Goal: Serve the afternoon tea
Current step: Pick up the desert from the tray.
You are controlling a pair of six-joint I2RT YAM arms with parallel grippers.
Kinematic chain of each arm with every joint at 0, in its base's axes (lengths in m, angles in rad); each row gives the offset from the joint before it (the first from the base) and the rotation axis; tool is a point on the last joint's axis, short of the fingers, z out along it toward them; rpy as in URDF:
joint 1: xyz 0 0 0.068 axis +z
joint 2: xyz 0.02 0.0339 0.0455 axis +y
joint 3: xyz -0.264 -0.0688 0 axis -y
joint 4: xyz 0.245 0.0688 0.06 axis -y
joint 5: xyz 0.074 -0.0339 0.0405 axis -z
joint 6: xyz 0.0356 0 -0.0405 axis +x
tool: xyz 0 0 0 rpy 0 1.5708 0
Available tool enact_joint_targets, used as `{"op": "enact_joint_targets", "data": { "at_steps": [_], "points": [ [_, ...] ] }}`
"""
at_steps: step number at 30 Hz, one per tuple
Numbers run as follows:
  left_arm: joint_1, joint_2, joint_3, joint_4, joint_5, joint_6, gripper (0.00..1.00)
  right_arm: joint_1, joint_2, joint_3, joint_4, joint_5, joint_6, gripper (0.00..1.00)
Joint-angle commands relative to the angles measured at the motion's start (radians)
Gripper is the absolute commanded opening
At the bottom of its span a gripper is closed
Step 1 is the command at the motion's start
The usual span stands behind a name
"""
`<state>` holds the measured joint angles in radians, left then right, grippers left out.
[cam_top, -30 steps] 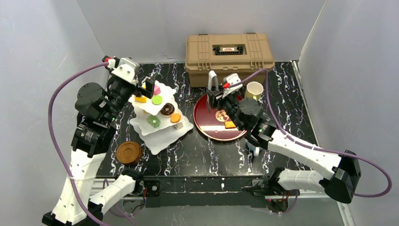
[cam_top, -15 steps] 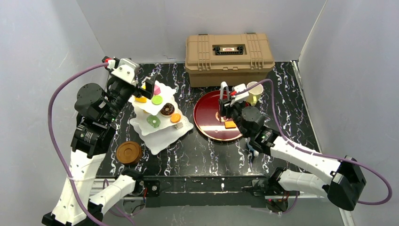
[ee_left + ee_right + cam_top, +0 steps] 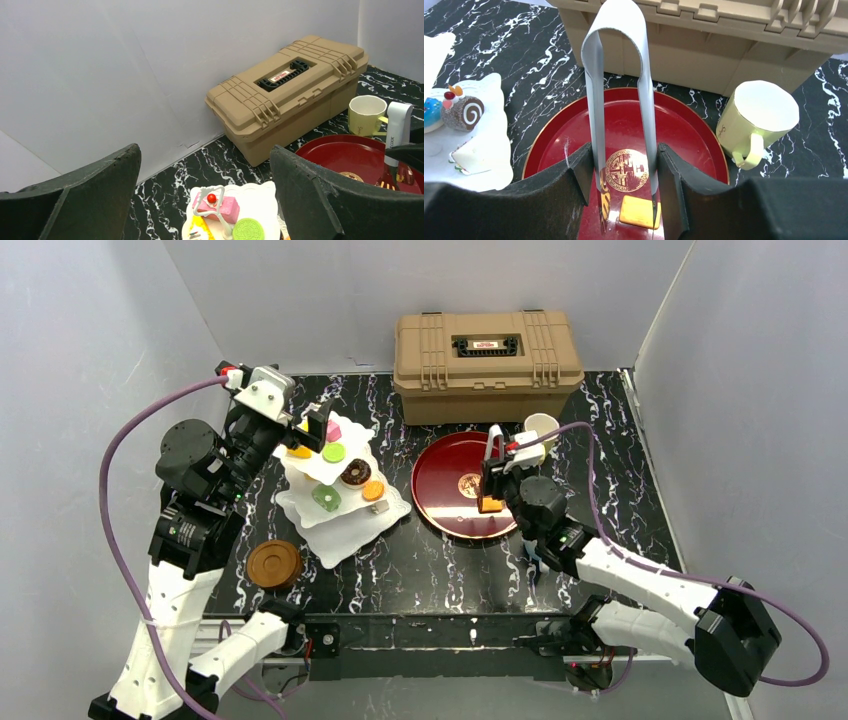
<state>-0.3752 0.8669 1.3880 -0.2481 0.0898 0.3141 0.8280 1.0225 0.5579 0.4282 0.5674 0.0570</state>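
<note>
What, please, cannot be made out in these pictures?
Right wrist: near edge of the red tray, hidden by the fingers.
Left wrist: lower tiers of the stand, cut off at the bottom edge.
Top external: the label on the tan case, too small to read.

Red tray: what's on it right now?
One orange cake beside the gold emblem, at the tongs' tips. The right jaws hide the tray's near rim.
</note>
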Motion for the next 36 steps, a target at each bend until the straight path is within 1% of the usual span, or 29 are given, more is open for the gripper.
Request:
{"op": "enact_joint_targets", "data": {
  "at_steps": [1,6,10,17,24,36],
  "points": [
    [-0.001,-0.009,0.004,-0.003,0.011,0.001,0.99,-0.007,-0.023,-0.024,0.111,0.026,0.041,0.55],
    [-0.001,-0.009,0.002,-0.003,0.013,0.002,0.99,-0.011,0.003,-0.057,0.158,0.04,0.047,0.57],
    [-0.001,-0.006,0.002,-0.002,0.012,0.003,0.99,-0.019,0.032,-0.067,0.196,0.055,0.043,0.6],
    [-0.001,-0.005,-0.001,0.0,0.014,0.002,0.99,-0.054,0.073,-0.085,0.253,0.049,0.049,0.61],
    [-0.001,-0.008,0.001,0.001,0.014,0.001,0.99,-0.086,0.096,-0.096,0.274,0.02,0.066,0.62],
    [-0.002,-0.012,0.002,0.003,0.011,-0.002,0.99,-0.093,0.132,-0.117,0.289,-0.008,0.093,0.63]
  ]
}}
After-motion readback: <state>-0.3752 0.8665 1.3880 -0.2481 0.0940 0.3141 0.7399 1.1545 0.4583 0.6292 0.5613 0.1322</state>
